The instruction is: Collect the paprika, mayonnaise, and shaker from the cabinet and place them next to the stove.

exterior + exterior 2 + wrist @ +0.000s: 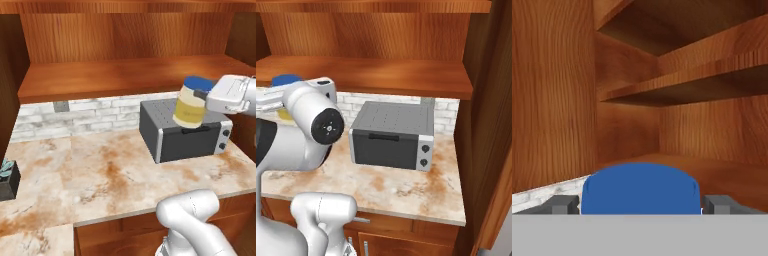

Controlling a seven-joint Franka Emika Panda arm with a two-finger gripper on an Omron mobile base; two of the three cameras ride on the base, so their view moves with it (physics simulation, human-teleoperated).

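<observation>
The mayonnaise (pixel 190 103) sits at right of centre in the left base view, held in the air in front of the toaster oven (pixel 186 131), with the fingers (pixel 559 204) spread wide and clamped on either side of it. I'd guess it's a light, rigid, slick jar, so gripping the body below the blue lid looks safest.

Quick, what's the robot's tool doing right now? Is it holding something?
Tool: closed around the mayonnaise, holding the blue-lidded jar in the air in front of the cabinet shelf.
</observation>
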